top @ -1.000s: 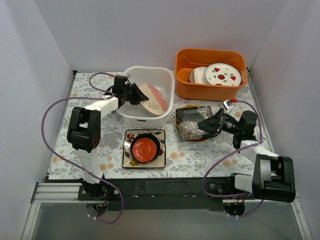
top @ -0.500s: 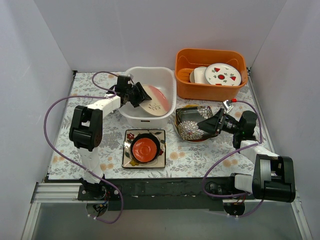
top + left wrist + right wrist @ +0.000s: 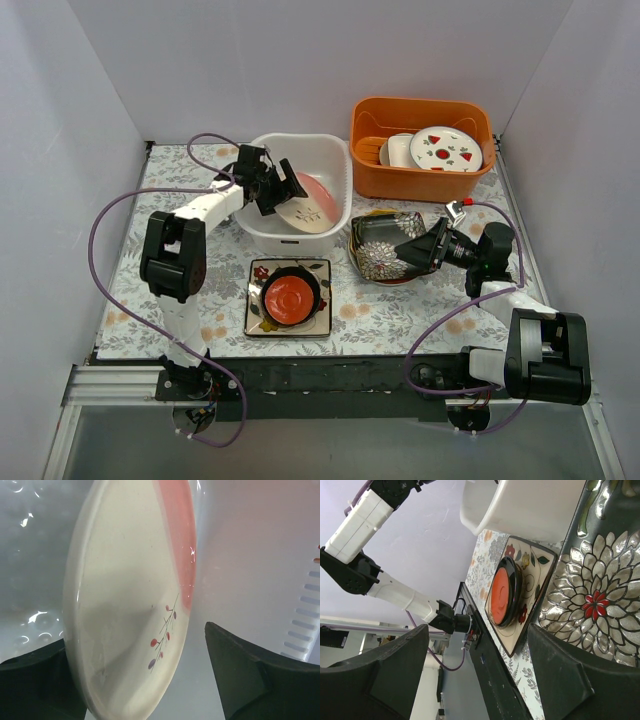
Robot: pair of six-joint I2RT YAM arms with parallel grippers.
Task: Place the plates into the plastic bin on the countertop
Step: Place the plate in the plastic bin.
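Note:
A cream plate (image 3: 310, 200) with a red band and a twig print leans on edge inside the white plastic bin (image 3: 322, 150). My left gripper (image 3: 280, 187) reaches into the bin and is open. The plate (image 3: 125, 580) stands between its fingers, with a clear gap to the right finger (image 3: 235, 670). My right gripper (image 3: 408, 250) is open and empty, over the right part of the black square plate (image 3: 382, 248) with white flowers. On the countertop (image 3: 200, 300), a white square flowered plate (image 3: 262, 318) carries a dark round plate (image 3: 292, 280) and a small red one (image 3: 290, 297).
An orange tub (image 3: 420, 180) at the back right holds a white round plate with red fruit marks (image 3: 445, 148). The right wrist view shows the black plate (image 3: 590, 595), the stacked plates (image 3: 500, 592), the bin's wall (image 3: 530, 505) and the black front edge (image 3: 520, 690).
My left gripper has opened and let go of the cream plate, which now leans in the bin. The left wrist has shifted slightly right. The right arm has not moved.

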